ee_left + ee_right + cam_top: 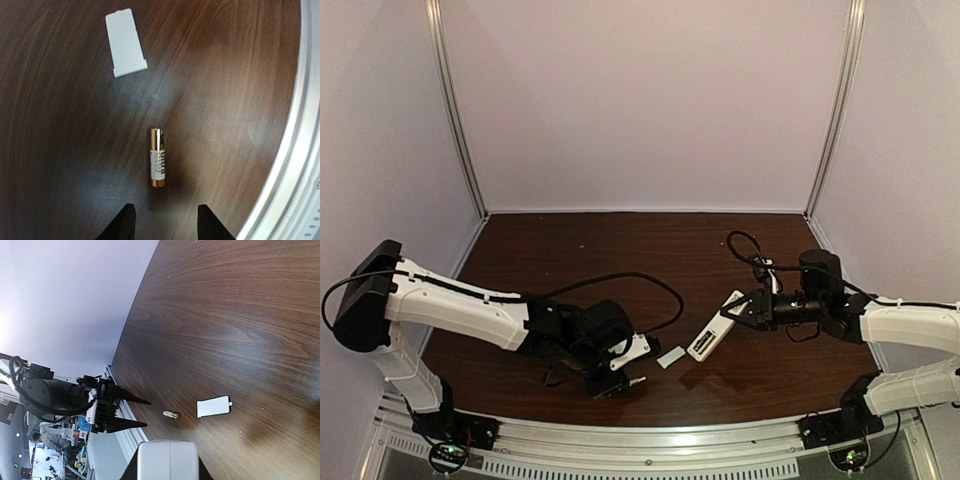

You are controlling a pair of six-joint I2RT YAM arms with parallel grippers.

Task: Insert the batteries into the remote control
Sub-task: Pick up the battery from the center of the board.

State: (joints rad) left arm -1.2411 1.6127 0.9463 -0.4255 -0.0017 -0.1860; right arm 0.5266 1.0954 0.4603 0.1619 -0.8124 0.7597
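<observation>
One battery (158, 157), gold-ended with a pale label, lies on the dark wood table just beyond my left gripper (165, 221). That gripper is open, its two black fingertips apart with nothing between them. The top view shows the same battery (638, 381) lying beside the left gripper (618, 383) near the front edge. The remote control (713, 335), a slim white bar, is tilted at mid-table with my right gripper (733, 308) shut on its far end. In the right wrist view the remote control's white end (167, 460) sits between the dark fingers.
A small flat white cover piece (671, 357) lies between the battery and the remote; the cover (125, 43) lies farther out than the battery. The table's metal front rail (295, 165) curves close by on the right. Black cables (640, 285) trail across the table.
</observation>
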